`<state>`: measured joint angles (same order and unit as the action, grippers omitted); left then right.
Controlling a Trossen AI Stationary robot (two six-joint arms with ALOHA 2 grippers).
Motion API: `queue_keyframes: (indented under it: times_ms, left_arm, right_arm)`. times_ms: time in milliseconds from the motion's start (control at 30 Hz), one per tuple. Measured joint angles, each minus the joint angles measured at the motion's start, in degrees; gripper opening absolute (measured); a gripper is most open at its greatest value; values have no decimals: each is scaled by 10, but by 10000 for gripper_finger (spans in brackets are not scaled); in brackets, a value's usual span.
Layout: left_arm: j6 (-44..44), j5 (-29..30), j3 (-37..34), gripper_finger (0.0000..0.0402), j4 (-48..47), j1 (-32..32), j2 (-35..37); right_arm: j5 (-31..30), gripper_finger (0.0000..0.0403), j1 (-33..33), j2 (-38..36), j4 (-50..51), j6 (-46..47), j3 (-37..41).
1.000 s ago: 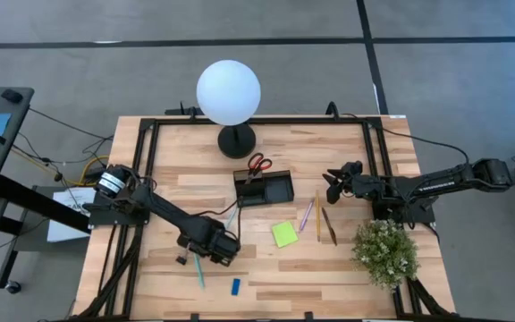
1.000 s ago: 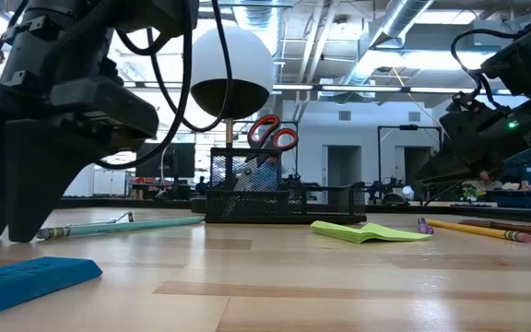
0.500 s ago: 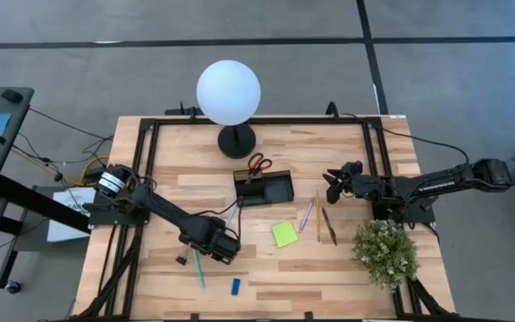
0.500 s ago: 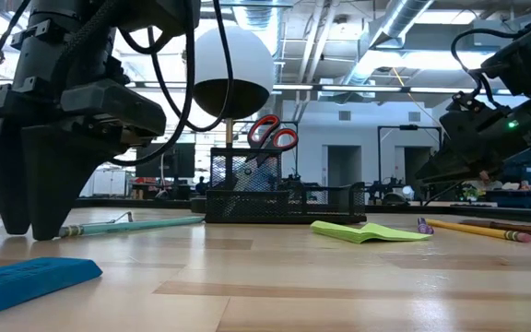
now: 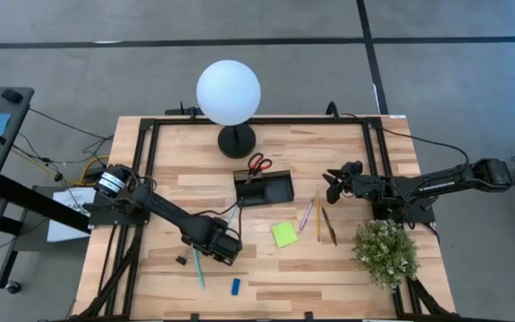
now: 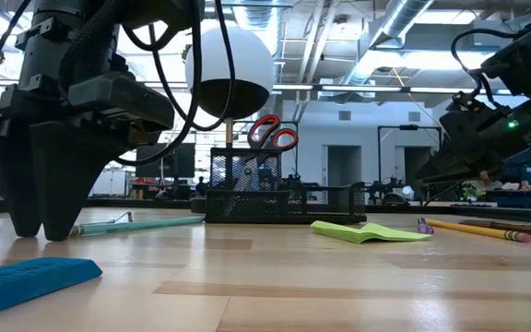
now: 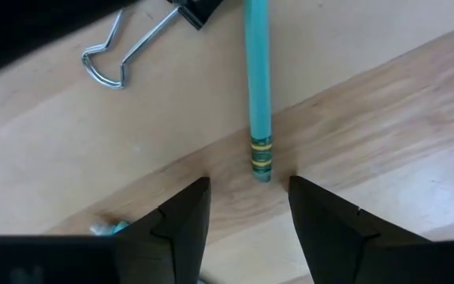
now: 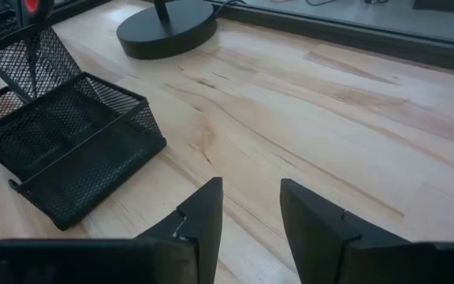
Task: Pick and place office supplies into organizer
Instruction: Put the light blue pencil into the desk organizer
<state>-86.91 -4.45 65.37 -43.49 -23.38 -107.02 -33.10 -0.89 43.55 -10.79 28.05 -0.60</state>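
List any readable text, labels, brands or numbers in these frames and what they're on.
None: no view shows a word, number or logo that can be read.
Teal pencil: only green and yellow bands near its end, no lettering.
Binder clip, sticky-note pad, blue eraser, scissors, organizer: no print visible.
Room behind the table in the low view: any signs there are too small to read.

We see the left gripper (image 5: 211, 255) lowered at the table's seven o'clock, fingers (image 7: 181, 229) parted and pointing down, while the right gripper (image 5: 331, 186) waits raised toward three o'clock, fingers (image 8: 197, 221) apart.
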Motion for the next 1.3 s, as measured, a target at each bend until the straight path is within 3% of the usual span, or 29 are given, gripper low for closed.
queue_keyframes:
  times_ms: [133,400,767,967,1300]
  left_arm:
    - [2,7,0,159,-1,0,0]
    - [23,32,0,94,3,8,0]
    - [27,16,0,33,7,13,0]
    - [37,-10,0,33,7,14,0]
    - [54,-14,0,72,8,13,0]
  right_arm:
    - [0,122,0,0,0,0,0]
    - [-2,122,0,0,0,0,0]
    - [-2,122,0,0,0,0,0]
    - [-2,122,0,0,0,0,0]
    - [-2,122,0,0,0,0,0]
